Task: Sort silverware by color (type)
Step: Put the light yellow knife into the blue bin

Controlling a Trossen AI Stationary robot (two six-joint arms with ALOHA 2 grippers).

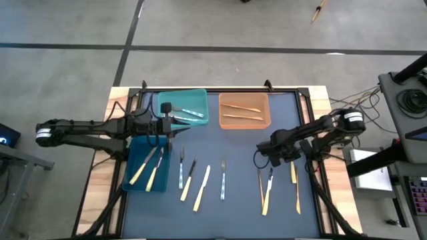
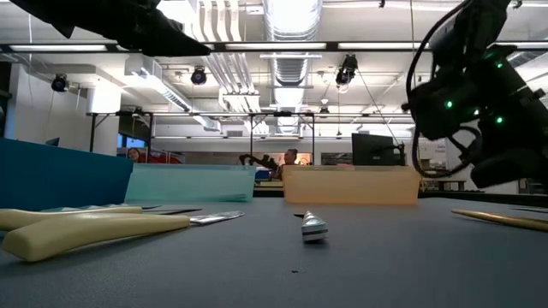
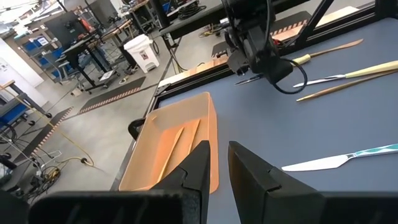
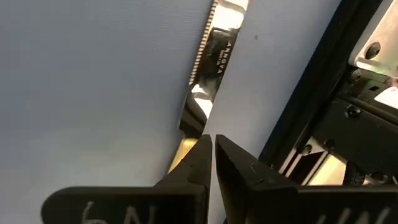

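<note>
Silverware lies on the dark mat: several pieces left of centre (image 1: 202,187) and several on the right (image 1: 267,190). My right gripper (image 1: 257,158) tips steeply down over the far end of the right group, fingers shut (image 4: 212,155). Right beside them lies a knife with a serrated silver blade (image 4: 214,56) and a yellow handle (image 4: 181,150), flat on the mat. My left gripper (image 1: 167,121) hovers by the teal bin (image 1: 193,100); its fingers (image 3: 219,168) stand a narrow gap apart, with nothing between them. My right gripper's shut fingertips (image 4: 198,157) come from above where the knife's blade meets its handle (image 4: 186,127). The handle runs under one fingertip, which hides it there. I cannot tell whether the fingers touch the knife.
The orange bin (image 1: 244,110) at the back holds two orange-tan pieces. The dark blue bin (image 1: 148,167) at the left holds two yellow-handled pieces. The teal bin holds pale pieces. A black frame (image 1: 303,100) edges the mat.
</note>
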